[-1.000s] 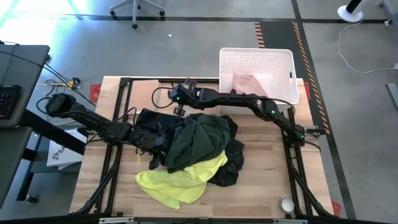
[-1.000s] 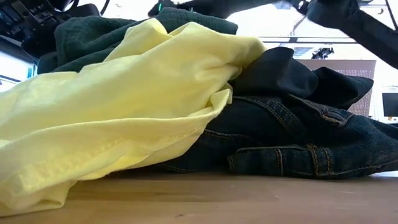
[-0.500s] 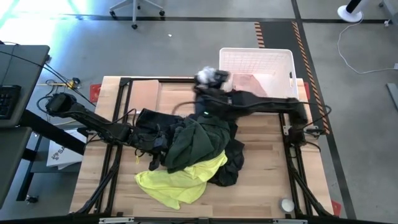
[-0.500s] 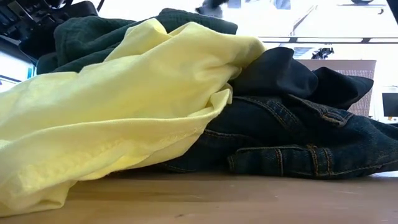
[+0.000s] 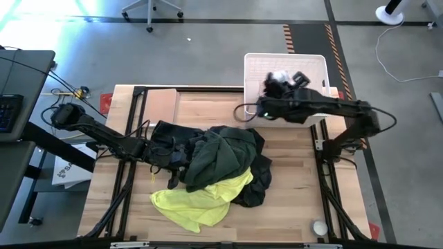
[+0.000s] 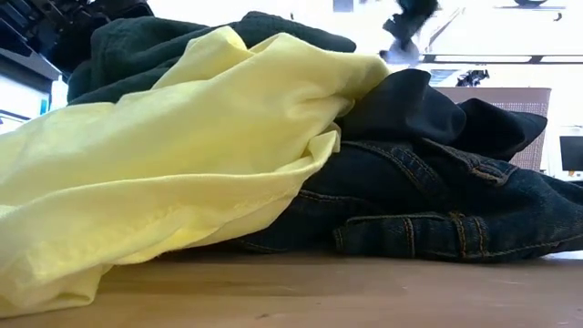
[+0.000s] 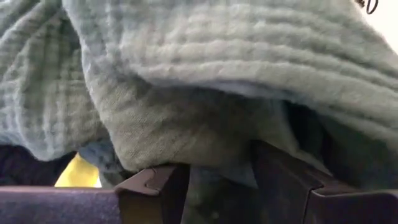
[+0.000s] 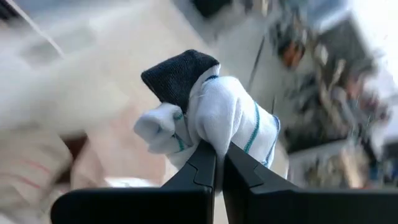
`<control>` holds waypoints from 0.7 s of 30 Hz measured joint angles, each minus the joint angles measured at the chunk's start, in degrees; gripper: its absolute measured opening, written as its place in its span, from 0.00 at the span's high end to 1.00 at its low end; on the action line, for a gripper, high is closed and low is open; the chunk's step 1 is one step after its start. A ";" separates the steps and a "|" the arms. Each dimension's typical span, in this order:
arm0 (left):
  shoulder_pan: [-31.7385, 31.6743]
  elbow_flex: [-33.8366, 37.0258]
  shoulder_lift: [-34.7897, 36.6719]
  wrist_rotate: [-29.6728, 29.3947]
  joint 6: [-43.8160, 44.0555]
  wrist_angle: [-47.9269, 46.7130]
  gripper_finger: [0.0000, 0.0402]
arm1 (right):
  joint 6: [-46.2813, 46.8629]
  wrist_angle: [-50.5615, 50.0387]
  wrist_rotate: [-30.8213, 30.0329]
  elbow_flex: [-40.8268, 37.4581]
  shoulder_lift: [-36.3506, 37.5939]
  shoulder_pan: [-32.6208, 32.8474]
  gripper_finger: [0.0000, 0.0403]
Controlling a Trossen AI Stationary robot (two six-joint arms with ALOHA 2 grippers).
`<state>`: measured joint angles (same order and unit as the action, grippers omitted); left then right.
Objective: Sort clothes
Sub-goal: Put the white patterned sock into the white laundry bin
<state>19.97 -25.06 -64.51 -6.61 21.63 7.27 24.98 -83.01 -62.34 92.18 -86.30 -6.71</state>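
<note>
Your white sock (image 8: 227, 118), pinched between the closed fingers of the right gripper (image 5: 280, 78), has swung from the pile (image 5: 214, 166) to above the far-right basket (image 5: 318, 63): release follows. The left gripper (image 7: 217, 186) stays buried in green cloth, fingers apart around a fold.

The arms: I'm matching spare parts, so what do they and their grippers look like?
Both arms are dark, near-black jointed links. The right arm shows a small green light near its wrist and a looping black cable. The left arm has a rounded dark joint housing at its base. The right gripper has flat, angular dark fingers; the left gripper has blocky ones.
</note>
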 joint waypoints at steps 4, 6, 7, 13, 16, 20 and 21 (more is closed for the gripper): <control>-0.34 0.00 0.00 -0.22 -0.33 -0.01 0.59 | 0.83 5.56 11.40 -13.09 6.61 -9.81 0.99; -0.75 0.00 0.00 -0.29 -0.44 0.09 0.59 | -2.76 11.73 21.44 -18.19 8.97 -15.49 0.99; -0.94 0.00 0.00 -0.33 -0.78 0.42 0.59 | -5.27 15.06 26.64 -20.26 10.13 -18.19 0.99; -2.41 0.00 0.00 -0.70 -1.30 1.78 0.59 | -13.51 32.49 41.49 -25.37 12.02 -29.53 0.99; -2.74 0.00 0.00 -0.70 -1.30 1.83 0.59 | -14.79 36.63 42.88 -25.28 12.11 -32.54 0.95; -2.73 0.00 0.00 -0.72 -1.32 1.68 0.59 | -14.42 36.99 47.82 -25.28 12.09 -34.67 0.79; -2.73 0.00 0.00 -0.72 -1.32 1.70 0.59 | -14.49 36.92 47.85 -25.28 12.09 -34.85 0.75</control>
<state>17.23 -25.06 -64.51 -7.33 20.31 8.97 10.48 -46.09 -14.49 66.89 -74.22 -41.57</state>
